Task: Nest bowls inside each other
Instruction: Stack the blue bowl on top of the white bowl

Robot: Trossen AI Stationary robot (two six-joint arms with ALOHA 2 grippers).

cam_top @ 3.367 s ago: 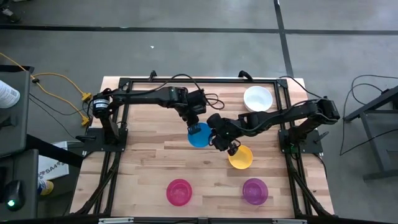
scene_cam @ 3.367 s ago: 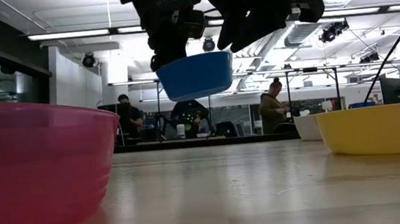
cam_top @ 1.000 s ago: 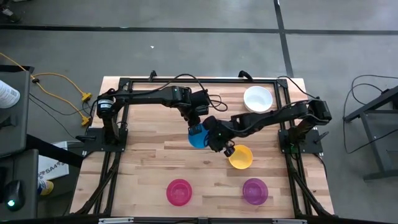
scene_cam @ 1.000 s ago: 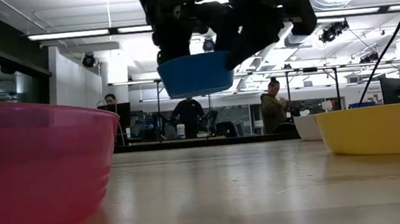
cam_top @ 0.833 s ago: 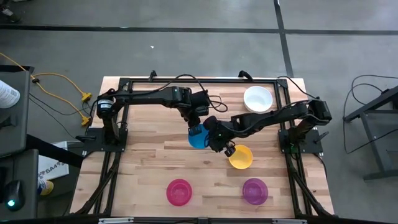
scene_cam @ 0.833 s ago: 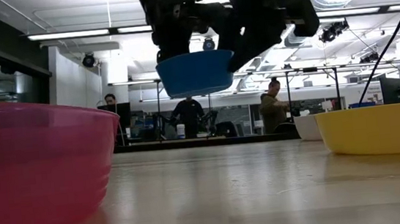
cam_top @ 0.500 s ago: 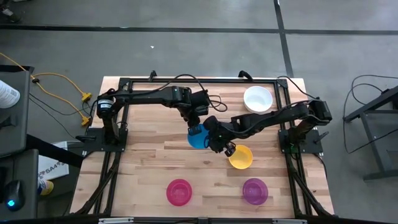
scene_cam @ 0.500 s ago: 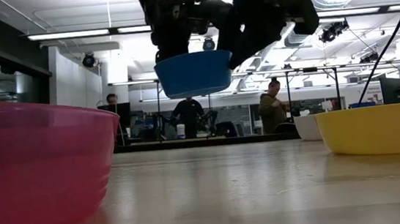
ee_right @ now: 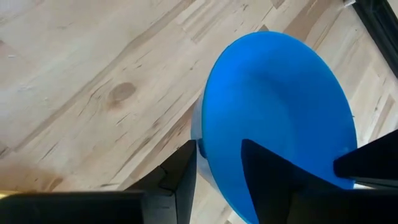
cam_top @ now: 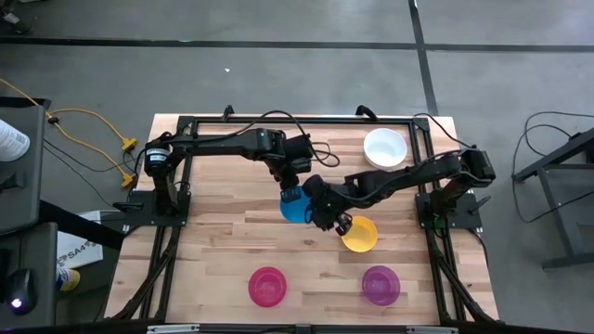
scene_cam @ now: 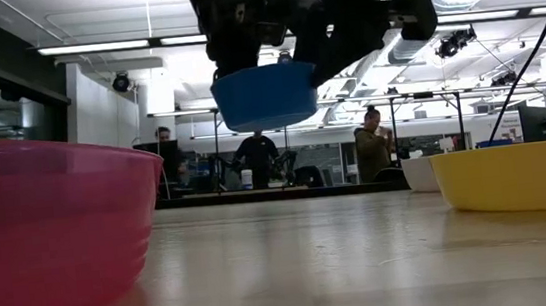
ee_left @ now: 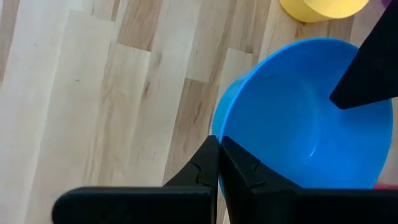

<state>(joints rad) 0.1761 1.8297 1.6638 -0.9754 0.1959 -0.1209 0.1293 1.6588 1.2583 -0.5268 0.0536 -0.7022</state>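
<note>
Handover step in hand: the left end effector (ee_left: 217, 163) pinches the rim of the smooth, round blue plastic bowl (scene_cam: 265, 95) aloft above the wood-plank surface (cam_top: 223, 241), the right end effector (ee_right: 217, 163) straddles the opposite rim with jaws apart (unclamped), and must close next.
</note>
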